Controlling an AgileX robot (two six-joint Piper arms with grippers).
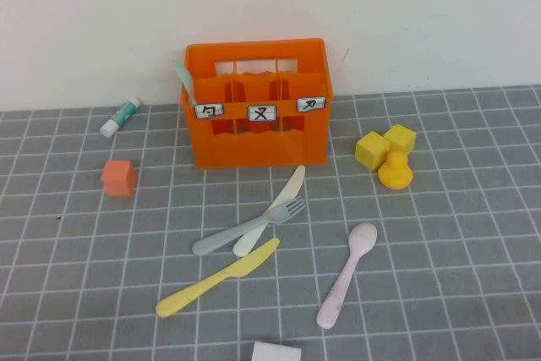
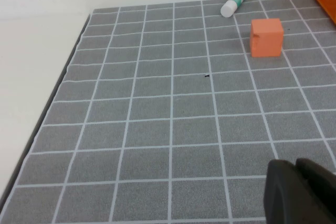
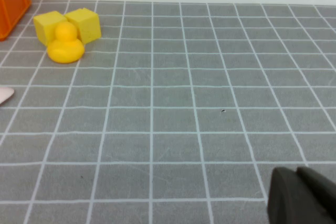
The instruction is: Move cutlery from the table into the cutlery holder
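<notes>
The orange cutlery holder (image 1: 254, 143) stands at the back of the grey table (image 1: 473, 243), with a pale green piece (image 1: 183, 80) sticking out of its left compartment. In front of it lie a grey-blue fork (image 1: 245, 230) crossed over a cream-white knife (image 1: 290, 183), a yellow knife (image 1: 218, 278) and a pale pink spoon (image 1: 347, 275). Neither arm shows in the high view. My left gripper (image 2: 295, 165) is shut and empty over bare table near the table's left side. My right gripper (image 3: 297, 172) is shut and empty over bare table on the right side.
A white-and-green tube (image 1: 120, 116) and a small orange cube (image 1: 118, 177) lie left of the holder. Two yellow cubes (image 1: 372, 150) and a yellow duck (image 1: 395, 171) sit to its right. A white object (image 1: 275, 351) pokes in at the front edge.
</notes>
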